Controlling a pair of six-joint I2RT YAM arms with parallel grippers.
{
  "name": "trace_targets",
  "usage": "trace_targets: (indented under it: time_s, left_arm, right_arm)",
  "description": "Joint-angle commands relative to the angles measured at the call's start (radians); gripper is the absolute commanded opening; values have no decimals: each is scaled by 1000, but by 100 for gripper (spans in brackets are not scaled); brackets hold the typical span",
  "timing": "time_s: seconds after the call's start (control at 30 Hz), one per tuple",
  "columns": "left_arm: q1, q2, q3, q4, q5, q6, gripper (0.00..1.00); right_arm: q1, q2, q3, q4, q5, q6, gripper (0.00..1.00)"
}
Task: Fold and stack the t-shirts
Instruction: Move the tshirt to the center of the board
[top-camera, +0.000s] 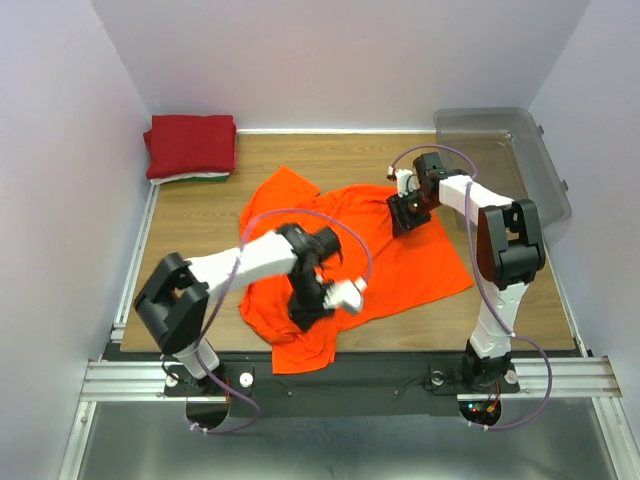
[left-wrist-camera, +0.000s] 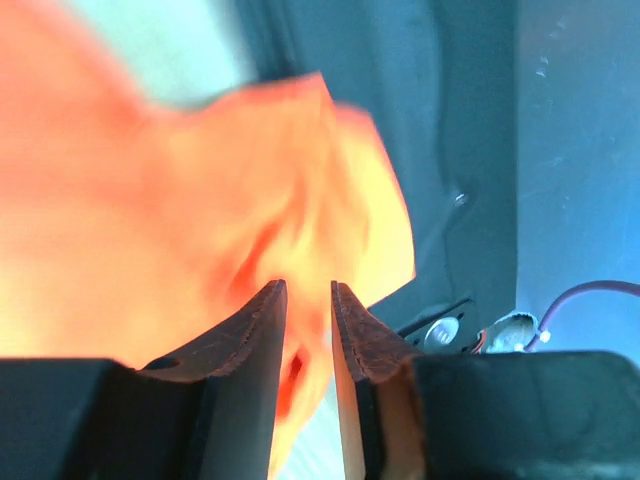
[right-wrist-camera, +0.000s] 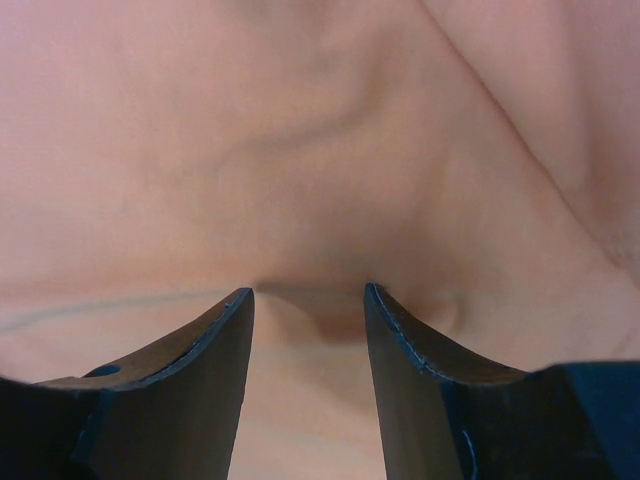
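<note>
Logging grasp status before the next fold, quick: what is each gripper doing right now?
Left gripper: opening above the orange t-shirt, no cloth pinched between its fingers.
Right gripper: open, down on the same shirt.

The wooden table (top-camera: 200, 215) carries an orange t-shirt (top-camera: 400, 270), spread crumpled over its middle and reaching the near edge. Beyond it to the left, in the back corner, a folded dark red t-shirt (top-camera: 190, 143) lies on thin white and green edges (top-camera: 190, 179). Beyond it to the right, a clear plastic bin (top-camera: 500, 130) sits at the other back corner.
</note>
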Motion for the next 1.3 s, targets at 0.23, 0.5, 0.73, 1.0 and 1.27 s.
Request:
trace_targets:
  time_s: [0.23,0.5,0.73,1.0,1.27]
  left_arm:
    - [494,-100,32,173,-146,-61,37]
    - [701,23,-109,374,-285,-73,33]
    - [887,64,-123,396,-405,-3,27]
    - [958,88,-101,270,-370,99,29]
    - [958,64,119,92,-119,128,34]
  right_arm:
    - [-1,-137,-9,-8,63,-42,54]
    - [-1,-68,-43,-9,112,-93,53]
    - [-24,-45,-78,-9,154,-107,53]
    - [-26,-133,-170,-153,65,-223,53]
    - [-41,-211,-53,-298,-86,-286,54]
